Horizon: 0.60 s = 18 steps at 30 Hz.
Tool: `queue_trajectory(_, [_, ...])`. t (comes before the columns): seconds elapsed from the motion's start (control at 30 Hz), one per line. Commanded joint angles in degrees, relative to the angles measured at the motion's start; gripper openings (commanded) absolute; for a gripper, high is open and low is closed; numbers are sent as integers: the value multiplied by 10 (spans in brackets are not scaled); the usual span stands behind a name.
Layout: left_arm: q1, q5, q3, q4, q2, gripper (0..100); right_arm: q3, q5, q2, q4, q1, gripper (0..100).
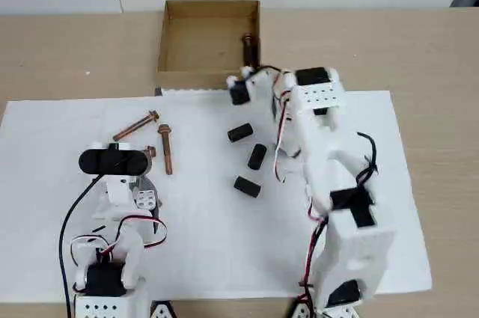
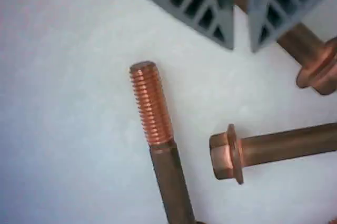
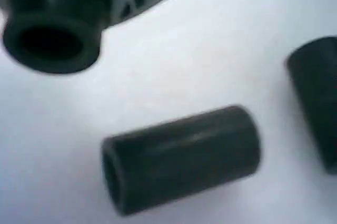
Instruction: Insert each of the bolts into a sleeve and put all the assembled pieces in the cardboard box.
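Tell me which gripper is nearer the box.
Right. The right gripper, holding a sleeve, is at the front edge of the box; the left gripper, holding a bolt, is farther off.

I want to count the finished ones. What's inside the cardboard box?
One bolt in a dark sleeve sits by the right wall of the cardboard box. The right arm covers the box's near right corner.
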Motion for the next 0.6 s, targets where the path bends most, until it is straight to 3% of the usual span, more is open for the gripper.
queue_trajectory(0.0, [-2,-4,-3,-13,-6,6,-10,-23,-79,38,-8,4])
queue_trajectory(0.17, [1,-4,-3,-13,-6,6,-6,-85,-124,109,-7,4])
queue_trajectory(0.33, [1,-4,-3,-13,-6,6,19,-153,-232,113,4,4])
queue_trajectory(0.57, [1,-22,-10,-11,-3,6,153,-163,-428,115,7,3])
